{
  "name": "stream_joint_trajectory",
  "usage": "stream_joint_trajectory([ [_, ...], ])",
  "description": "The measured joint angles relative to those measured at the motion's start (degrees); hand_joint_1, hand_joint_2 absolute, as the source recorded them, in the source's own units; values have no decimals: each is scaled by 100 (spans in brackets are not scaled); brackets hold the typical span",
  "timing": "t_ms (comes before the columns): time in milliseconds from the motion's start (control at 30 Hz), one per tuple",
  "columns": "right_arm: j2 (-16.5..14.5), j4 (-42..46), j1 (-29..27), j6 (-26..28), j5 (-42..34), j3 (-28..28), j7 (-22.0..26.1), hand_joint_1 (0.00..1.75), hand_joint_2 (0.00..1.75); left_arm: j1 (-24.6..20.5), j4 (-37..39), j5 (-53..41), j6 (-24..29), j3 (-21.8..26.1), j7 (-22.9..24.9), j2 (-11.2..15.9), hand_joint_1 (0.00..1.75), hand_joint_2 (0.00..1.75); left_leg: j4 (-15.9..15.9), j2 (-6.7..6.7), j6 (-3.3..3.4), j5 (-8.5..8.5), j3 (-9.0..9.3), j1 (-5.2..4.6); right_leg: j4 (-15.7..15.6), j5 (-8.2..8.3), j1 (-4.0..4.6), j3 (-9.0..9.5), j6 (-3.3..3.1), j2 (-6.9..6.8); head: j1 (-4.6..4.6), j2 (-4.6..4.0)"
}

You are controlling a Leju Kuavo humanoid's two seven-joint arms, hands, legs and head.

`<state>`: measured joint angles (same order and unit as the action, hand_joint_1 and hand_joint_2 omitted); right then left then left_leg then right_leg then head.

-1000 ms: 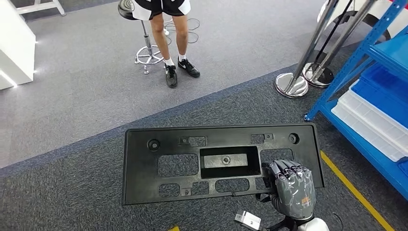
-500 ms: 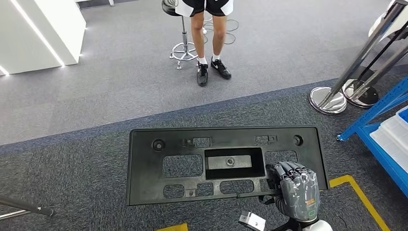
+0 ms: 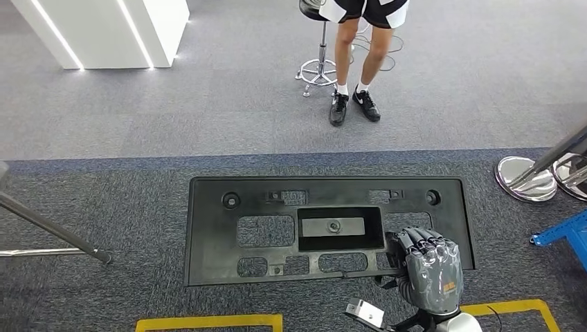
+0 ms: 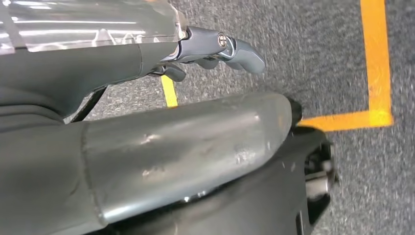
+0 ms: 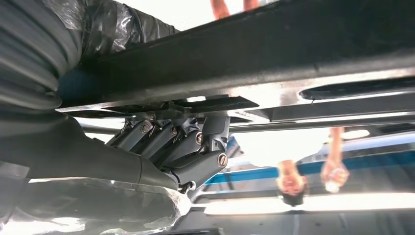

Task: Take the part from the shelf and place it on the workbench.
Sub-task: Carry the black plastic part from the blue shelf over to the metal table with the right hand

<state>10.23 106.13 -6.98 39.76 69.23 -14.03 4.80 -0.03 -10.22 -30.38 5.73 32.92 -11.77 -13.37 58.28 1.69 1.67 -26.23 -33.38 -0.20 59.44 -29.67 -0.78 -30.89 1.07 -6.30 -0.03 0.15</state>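
Note:
The part is a long black plastic plate [image 3: 214, 235] with several cut-outs and a recessed middle. It hangs level above the dark carpet in the head view. My right hand [image 3: 429, 270] grips it at its near right corner, fingers curled over the edge. In the right wrist view the dark fingers [image 5: 186, 147] clamp the underside of the plate [image 5: 293, 44]. My left hand [image 4: 215, 46] hangs over the carpet with its fingers loosely extended and nothing in them.
A person [image 3: 356, 62] stands by a stool [image 3: 318, 72] ahead. A white cabinet [image 3: 104, 28] stands at the far left. Chrome post bases [image 3: 526, 183] and a blue shelf foot [image 3: 561, 232] are on the right. Yellow floor tape [image 3: 208, 321] runs near me; a slanted metal pole [image 3: 48, 228] crosses at left.
The whole scene has slid right, so the camera has turned left: the blue shelf has nearly left the picture and the white cabinet came in. The plate stays in my right hand.

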Motion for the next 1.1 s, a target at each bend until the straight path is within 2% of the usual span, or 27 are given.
stream_joint_trajectory([
  [33,17,2,4,2,-1,0,-18,175,175,0,-1,0,0,1,9,-3,0,0,-41,-58,39,27,17,14,110,-94,-12,-37,20,153,1,0],
  [100,56,3,-4,5,-1,0,-62,175,175,-9,-1,-1,0,2,31,-7,0,0,-78,-175,89,58,38,22,684,-440,-28,-295,29,506,4,0],
  [133,70,4,-12,7,-1,0,-87,175,175,-11,-1,-1,0,2,40,-7,0,0,-75,-239,102,63,32,17,1063,-614,-30,-485,27,584,5,0],
  [167,85,3,-20,7,0,0,-105,175,175,-12,-1,-1,0,2,45,-7,0,0,-68,-315,106,64,27,11,1376,-712,-30,-647,29,614,5,0],
  [200,100,3,-24,7,1,0,-119,175,175,-9,-1,-1,-1,2,48,-7,0,0,-57,-397,108,64,25,6,1500,-687,-32,-727,30,622,5,0],
  [233,111,3,-25,7,2,0,-128,175,175,-8,-1,-1,-1,2,50,-7,0,0,-39,-487,103,61,25,6,1408,-548,-38,-704,29,633,5,0],
  [267,121,3,-26,7,3,0,-132,175,175,-8,-1,-1,-2,2,52,-8,0,0,-15,-577,92,53,26,10,1115,-328,-48,-582,27,673,5,0],
  [333,137,3,-26,7,4,0,-137,175,175,-13,-1,-1,-5,2,54,-9,0,0,54,-742,52,25,4,18,399,6,-80,-266,28,938,5,0],
  [400,143,5,-30,8,4,0,-139,175,175,-14,-1,-1,-8,2,54,-9,0,0,96,-883,-8,22,-53,26,92,74,-82,-141,23,1117,4,0],
  [433,144,7,-32,8,4,0,-139,175,175,-10,-1,-1,-9,2,56,-8,0,0,100,-950,-43,36,-81,28,77,76,-68,-146,12,1093,4,0],
  [467,147,8,-30,9,8,0,-139,175,175,-1,-1,-1,-11,2,58,-7,0,0,90,-1010,-74,48,-105,37,70,87,-67,-143,-16,1013,3,0],
  [500,149,8,-28,9,13,0,-143,175,175,6,-1,-1,-16,2,61,-7,0,0,114,-969,-98,34,-121,37,48,98,-65,-130,-48,943,3,0],
  [567,153,11,-32,9,34,0,-159,175,175,2,-1,-1,-42,2,60,-6,0,0,426,-641,-144,-166,-271,28,1,113,-65,-102,-123,775,-4,0],
  [600,154,13,-40,9,47,0,-168,175,175,-3,-1,-5,-59,2,55,-6,0,0,752,-425,-164,-348,-418,26,-8,110,-47,-95,-152,684,-7,0],
  [633,156,14,-50,9,63,0,-174,175,175,-6,-1,-10,-75,2,49,-5,0,0,1146,-287,-186,-541,-609,31,-9,102,-28,-95,-173,592,-11,0],
  [667,158,14,-57,9,78,0,-179,175,175,-5,-1,-16,-86,2,44,-5,0,0,1492,-230,-200,-677,-777,39,-8,94,-12,-95,-184,497,-10,0],
  [700,160,14,-60,9,91,0,-182,175,175,0,-1,-22,-93,2,40,-5,0,0,1694,-208,-205,-722,-875,43,-7,85,0,-92,-192,405,-11,0],
  [733,163,14,-55,7,99,0,-188,175,175,4,-1,-26,-95,2,38,-5,0,0,1673,-195,-200,-655,-860,44,-6,75,10,-86,-195,319,-11,0],
  [767,165,14,-41,1,98,0,-198,175,175,7,-1,-27,-97,2,35,-4,0,0,1418,-166,-183,-492,-722,40,-6,64,18,-73,-195,238,-11,0],
  [800,167,14,-8,-23,84,0,-214,175,175,8,-2,-27,-99,2,30,-4,0,0,1004,-78,-152,-293,-498,27,-7,49,26,-54,-189,166,-12,0],
  [833,168,14,50,-69,59,-1,-233,175,175,4,-3,-22,-104,2,22,-2,0,0,600,74,-106,-156,-283,-8,-7,34,40,-34,-179,102,-11,0],
  [867,168,13,133,-137,29,-5,-256,175,175,-3,-5,-7,-112,2,11,1,0,0,292,198,-59,-67,-127,-43,-9,23,48,-18,-162,52,-11,0],
  [900,168,10,238,-230,4,-16,-280,175,175,-8,-7,17,-125,2,2,2,0,0,123,284,-16,-40,-53,-79,-11,16,55,-6,-140,4,-11,0],
  [933,168,5,355,-332,-10,-43,-310,175,175,-11,-8,47,-148,3,-5,7,0,0,85,296,20,-55,-54,-109,-19,14,58,1,-116,-44,-11,0],
  [1000,164,-6,594,-511,11,-140,-401,175,175,-14,-9,79,-203,7,7,16,0,0,14,155,76,-8,-40,-101,-42,4,53,35,-60,-116,-10,0],
  [1033,156,-15,701,-576,43,-211,-455,175,175,-18,-9,61,-232,8,31,23,0,0,-43,85,99,23,-2,-83,-25,-23,43,49,-35,-39,-9,0],
  [1100,93,-67,914,-682,143,-390,-562,175,175,-35,-10,-20,-278,3,108,46,0,0,-146,-52,140,90,79,-37,318,-247,23,-87,-7,319,-4,0],
])
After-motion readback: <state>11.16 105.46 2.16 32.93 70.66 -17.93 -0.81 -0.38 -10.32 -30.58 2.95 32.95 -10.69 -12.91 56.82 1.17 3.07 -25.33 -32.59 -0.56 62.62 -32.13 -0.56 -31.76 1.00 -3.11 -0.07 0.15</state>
